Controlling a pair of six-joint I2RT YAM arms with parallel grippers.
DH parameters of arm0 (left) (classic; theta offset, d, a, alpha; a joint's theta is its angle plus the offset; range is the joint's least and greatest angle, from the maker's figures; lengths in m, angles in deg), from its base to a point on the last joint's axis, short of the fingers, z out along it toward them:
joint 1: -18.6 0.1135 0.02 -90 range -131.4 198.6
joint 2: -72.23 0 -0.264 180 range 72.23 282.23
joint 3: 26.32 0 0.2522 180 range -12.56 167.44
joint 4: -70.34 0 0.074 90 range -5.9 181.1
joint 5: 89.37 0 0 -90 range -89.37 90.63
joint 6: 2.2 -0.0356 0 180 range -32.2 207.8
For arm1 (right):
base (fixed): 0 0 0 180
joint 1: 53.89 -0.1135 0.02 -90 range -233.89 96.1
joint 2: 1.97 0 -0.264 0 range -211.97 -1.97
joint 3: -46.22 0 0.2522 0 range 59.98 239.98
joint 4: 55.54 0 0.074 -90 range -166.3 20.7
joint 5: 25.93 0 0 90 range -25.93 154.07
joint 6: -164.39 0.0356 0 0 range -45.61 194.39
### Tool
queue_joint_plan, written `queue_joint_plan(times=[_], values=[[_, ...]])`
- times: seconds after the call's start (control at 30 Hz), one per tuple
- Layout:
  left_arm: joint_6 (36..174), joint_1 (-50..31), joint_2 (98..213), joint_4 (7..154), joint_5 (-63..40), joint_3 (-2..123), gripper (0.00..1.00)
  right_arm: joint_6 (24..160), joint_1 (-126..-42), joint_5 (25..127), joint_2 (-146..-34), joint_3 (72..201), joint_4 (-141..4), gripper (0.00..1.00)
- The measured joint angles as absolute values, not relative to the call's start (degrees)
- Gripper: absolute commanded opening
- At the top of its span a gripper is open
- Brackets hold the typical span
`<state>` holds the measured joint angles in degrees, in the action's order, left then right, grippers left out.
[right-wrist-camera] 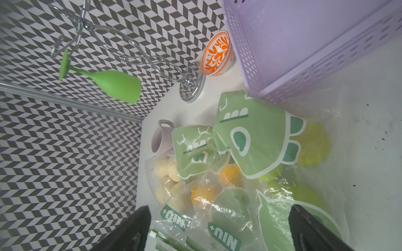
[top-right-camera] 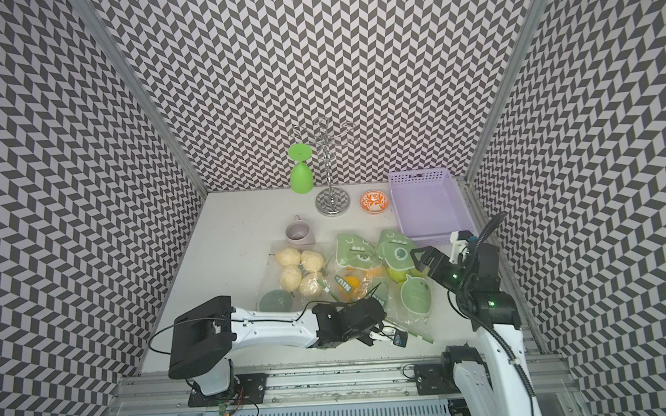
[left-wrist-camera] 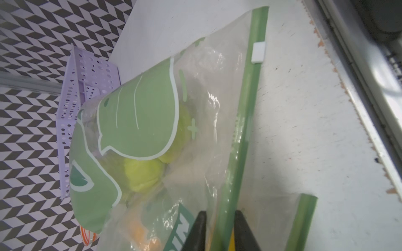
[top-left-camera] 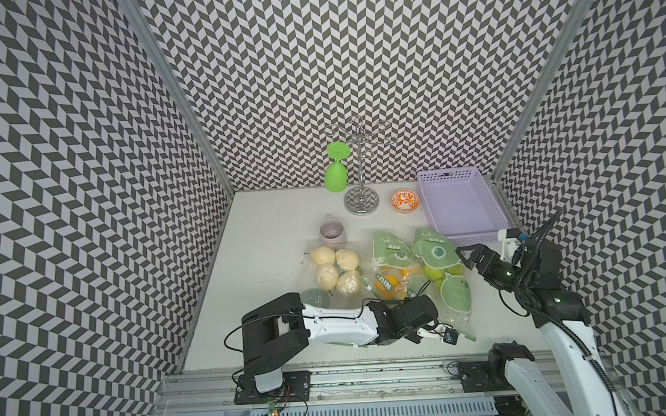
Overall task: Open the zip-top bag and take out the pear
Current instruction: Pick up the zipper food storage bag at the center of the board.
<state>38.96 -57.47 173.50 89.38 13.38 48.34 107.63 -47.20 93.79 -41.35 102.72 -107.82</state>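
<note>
Left fingers (left-wrist-camera: 199,229) straddle zip strip (left-wrist-camera: 242,130) of bag (left-wrist-camera: 141,121), left wrist view only; right fingers (right-wrist-camera: 304,228) spread.

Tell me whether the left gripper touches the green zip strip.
Cannot tell. In the left wrist view the left gripper straddles the green zip strip; contact unclear.

Glossy crinkled plastic bag (left-wrist-camera: 206,108); perforated basket (left-wrist-camera: 87,76) looks matt plastic.
</note>
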Motion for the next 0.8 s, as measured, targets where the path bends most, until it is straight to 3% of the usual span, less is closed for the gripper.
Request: queue_joint_plan(times=[0.03,0.43,0.8], values=[[38.8,-57.3,173.5,89.7,13.4,48.8,0.00,107.9,-47.2,94.1,-41.5,104.2,-107.9,0.99],[40.3,-55.2,173.6,97.8,11.2,58.9,0.00,110.2,-47.0,99.3,-45.0,118.7,-107.9,1.00],[48.4,-42.3,169.8,107.9,-2.1,79.0,0.00,109.7,-47.0,98.6,-49.8,137.7,-107.9,0.99]])
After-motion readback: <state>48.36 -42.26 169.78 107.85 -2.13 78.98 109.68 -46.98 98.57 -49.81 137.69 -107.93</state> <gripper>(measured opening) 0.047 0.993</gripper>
